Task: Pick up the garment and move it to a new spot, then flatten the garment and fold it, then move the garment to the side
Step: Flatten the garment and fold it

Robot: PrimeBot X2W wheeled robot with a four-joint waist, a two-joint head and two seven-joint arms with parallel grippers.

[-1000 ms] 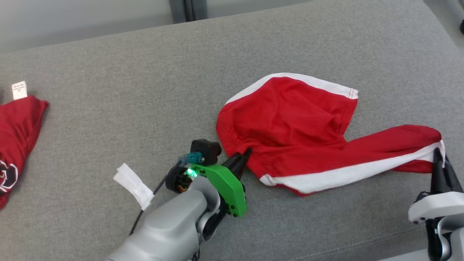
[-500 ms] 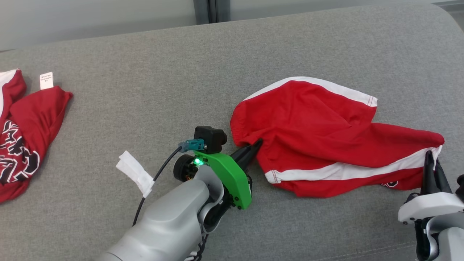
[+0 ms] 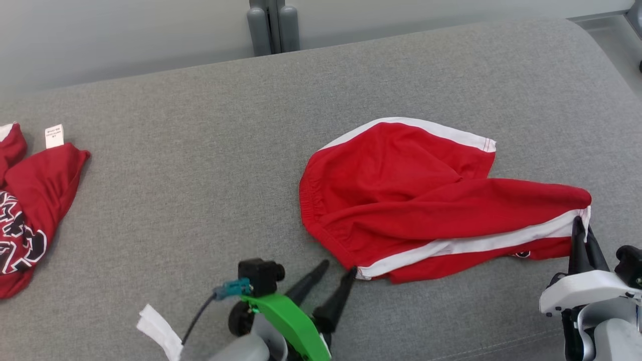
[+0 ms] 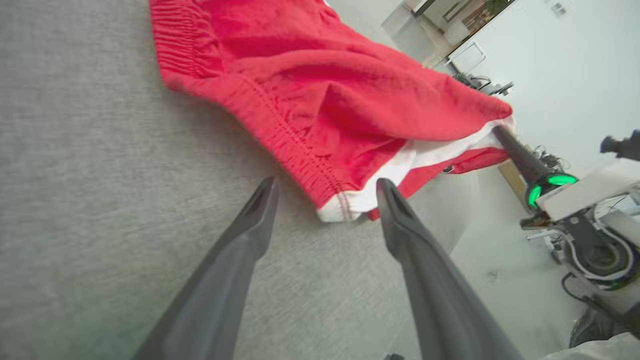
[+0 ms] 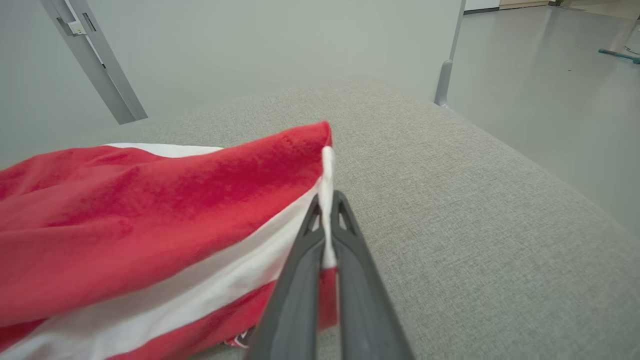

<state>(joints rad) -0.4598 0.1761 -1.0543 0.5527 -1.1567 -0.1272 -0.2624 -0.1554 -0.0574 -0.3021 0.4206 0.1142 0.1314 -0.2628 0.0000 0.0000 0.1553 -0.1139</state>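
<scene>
1. Red cloth with a black-and-white print, a second garment (image 3: 35, 200), lies crumpled at the far left of the grey cushion (image 3: 200, 150). A white label (image 3: 54, 136) sticks up at its top edge. It is well apart from both grippers.
2. Next comes the left gripper (image 3: 338, 267), low in the head view, with its two dark fingers spread wide and holding nothing. They point up and to the right, toward the red shorts (image 3: 401, 200).
3. In the left wrist view the left gripper (image 4: 326, 184) frames the white hem corner (image 4: 345, 210) of the shorts (image 4: 320, 100). The corner sits between the fingertips, closer to the right-hand finger. I cannot tell whether that finger touches it.
4. The shorts rest on the cushion right of centre. Their long axis runs left to right, from the gathered waistband (image 3: 308, 200) to the far leg end, and a white side stripe (image 3: 476, 244) follows it.
5. At the far right the right gripper (image 3: 582, 230) is closed on the white-edged end of that leg. The right wrist view shows the right gripper (image 5: 327, 200) pinching the white trim, with the shorts (image 5: 150, 210) trailing off to its left.
6. My judgement is that the left arm is much the nearer to the hem corner. A short reach forward and a pinch there would give both arms an end to pull flat.
7. Nothing here is a container, and the cushion alone bears both garments.
</scene>
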